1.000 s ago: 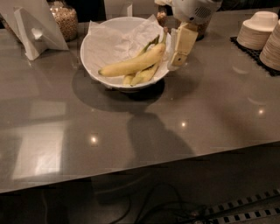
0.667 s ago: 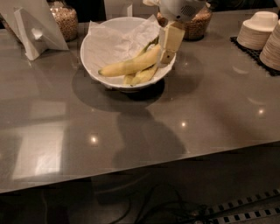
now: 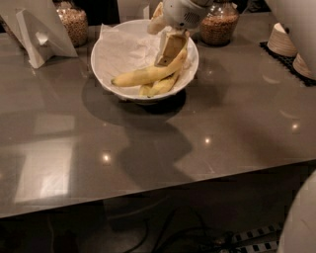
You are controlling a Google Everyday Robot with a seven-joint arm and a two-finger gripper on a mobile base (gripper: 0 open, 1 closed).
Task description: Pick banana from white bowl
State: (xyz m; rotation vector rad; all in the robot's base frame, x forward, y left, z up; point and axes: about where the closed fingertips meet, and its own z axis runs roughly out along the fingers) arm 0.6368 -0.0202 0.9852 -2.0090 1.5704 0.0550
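Yellow against white paper: shows the banana lying left-to-right across the white bowl on the bench, right end raised. Puts the end effector over that end, perhaps touching. Cannot tell whether apart or clamped.

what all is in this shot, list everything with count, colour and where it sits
white bowl: one, white, back centre of the table
paper lining: one, white, crumpled inside the bowl
banana: one, yellow, the longest, lying across the bowl
shorter bananas: at least one, greenish yellow, under the long one
jars: two, glass with brown contents, behind the bowl on either side
folded stand: one, white, back left
stacked dishes: two stacks, white, on a dark mat, right edge
table: one, glossy grey
cables: a few, dark, floor below the table
arm: one, white, above the bowl
gripper: one, tan, above the bowl at the banana's right end
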